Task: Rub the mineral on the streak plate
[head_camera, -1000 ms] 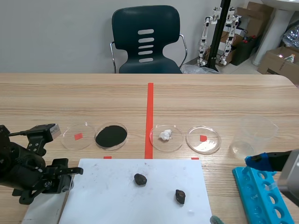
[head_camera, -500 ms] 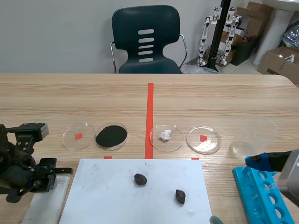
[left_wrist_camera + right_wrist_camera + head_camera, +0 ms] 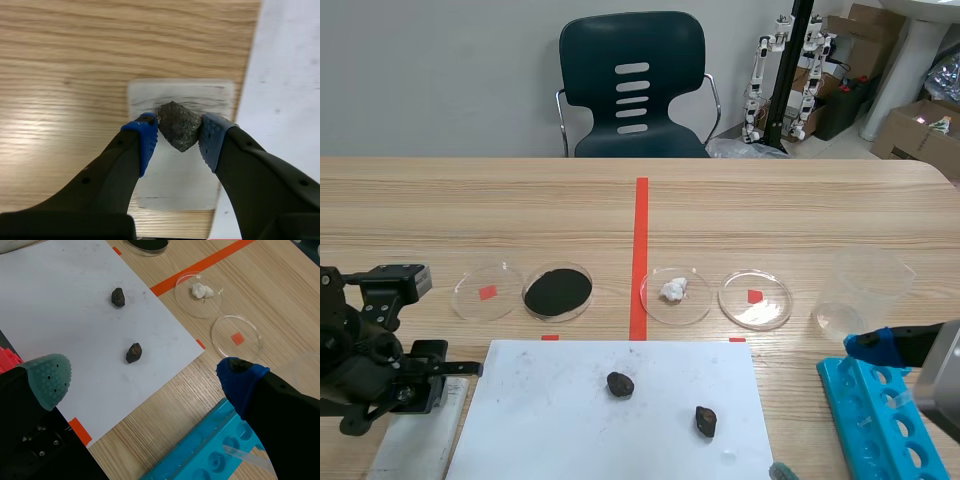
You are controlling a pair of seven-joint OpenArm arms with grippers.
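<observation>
My left gripper (image 3: 179,134) is shut on a dark grey mineral (image 3: 178,125), pinched between its blue pads. The stone hangs just over, or on, a small white streak plate (image 3: 175,175) with faint grey streaks near its far edge; I cannot tell whether they touch. In the scene view the left gripper (image 3: 442,370) sits low at the table's front left, over the streak plate (image 3: 418,442). My right gripper (image 3: 145,380) stands open and holds nothing, above the sheet's right edge.
A white paper sheet (image 3: 550,420) carries two more dark stones (image 3: 620,384) (image 3: 706,421). Several petri dishes (image 3: 558,291) stand in a row behind it. A clear beaker (image 3: 865,290) and a blue tube rack (image 3: 875,420) are at the right.
The left gripper with the mineral slid left, off the paper's edge, then came back slightly to the right. The right arm has stayed put.
</observation>
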